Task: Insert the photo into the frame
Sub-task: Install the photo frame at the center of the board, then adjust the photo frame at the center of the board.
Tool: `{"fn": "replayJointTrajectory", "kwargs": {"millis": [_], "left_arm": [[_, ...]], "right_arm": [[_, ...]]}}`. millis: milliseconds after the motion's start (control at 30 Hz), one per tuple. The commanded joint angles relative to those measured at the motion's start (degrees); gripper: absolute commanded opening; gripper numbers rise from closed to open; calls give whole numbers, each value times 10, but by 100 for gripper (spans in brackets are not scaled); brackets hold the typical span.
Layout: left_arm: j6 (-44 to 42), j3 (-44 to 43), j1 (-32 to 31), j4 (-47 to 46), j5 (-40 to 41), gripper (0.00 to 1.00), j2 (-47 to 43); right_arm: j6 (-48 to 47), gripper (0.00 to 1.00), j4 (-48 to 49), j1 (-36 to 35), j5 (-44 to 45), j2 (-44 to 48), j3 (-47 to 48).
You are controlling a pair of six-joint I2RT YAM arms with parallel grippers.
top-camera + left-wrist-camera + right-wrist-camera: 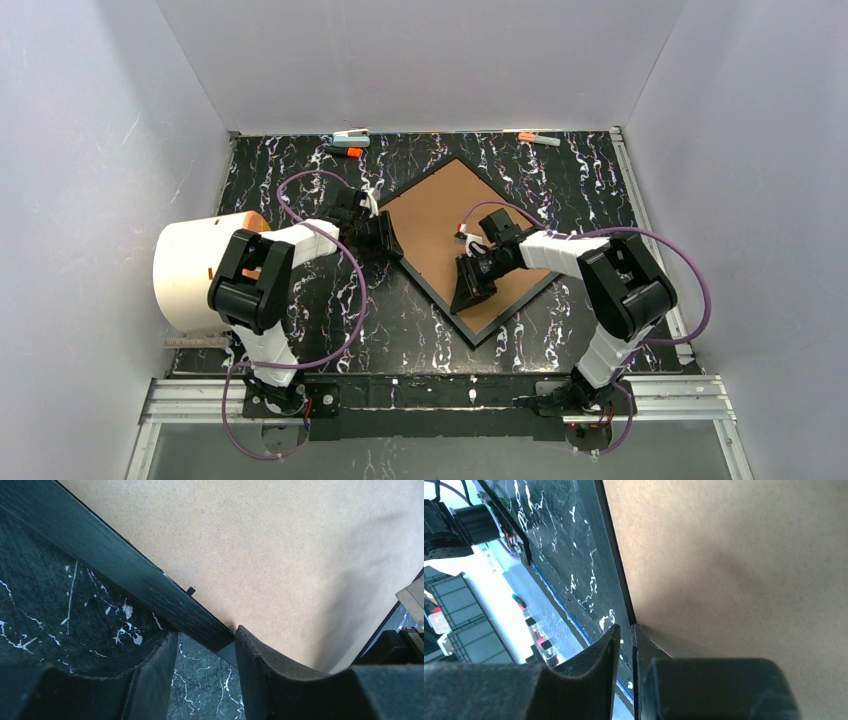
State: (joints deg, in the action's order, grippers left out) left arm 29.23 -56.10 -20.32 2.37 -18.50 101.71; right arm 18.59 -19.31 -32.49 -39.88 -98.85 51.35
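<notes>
Seemingly closing up: left fingers (260,680) half-open astride the frame (125,575), right fingers (589,680) narrowly pinching its edge; backing board (440,205) needs securing.

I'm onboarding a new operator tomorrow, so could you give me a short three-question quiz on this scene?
1. True or false: the frame lies square to the edges of the table.
2. Seen from above, what fills the frame? A) a flower print B) a brown board C) nothing
3. Which has its fingers wider apart, the left gripper or the right gripper?
Key: 1 false, it sits turned like a diamond; 2 B; 3 the left gripper.
</notes>
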Motion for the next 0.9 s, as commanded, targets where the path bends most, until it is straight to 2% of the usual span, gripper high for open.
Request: {"fn": "replayJointTrajectory", "kwargs": {"millis": [0,133,300,500,600,667,800,867], "left_arm": [[-33,7,15,60,67,44,27],[-33,4,16,61,66,44,29],[-34,1,17,60,67,44,29],[-30,-4,20,58,57,51,26],[-21,-12,21,48,36,57,30],[-16,-22,21,44,29,60,34],[-11,-48,20,52,36,64,45],[-10,-57,21,61,46,68,46]], "right_arm": [[-42,26,-61,28,152,-16,-38],[-40,27,-60,32,162,-16,-37],[-13,27,-55,36,219,-8,-29],[36,32,-34,65,269,78,19],[63,45,-25,98,324,114,52],[77,61,-23,128,360,120,77],[78,87,-30,183,437,96,130],[71,95,-31,202,466,68,156]]}}
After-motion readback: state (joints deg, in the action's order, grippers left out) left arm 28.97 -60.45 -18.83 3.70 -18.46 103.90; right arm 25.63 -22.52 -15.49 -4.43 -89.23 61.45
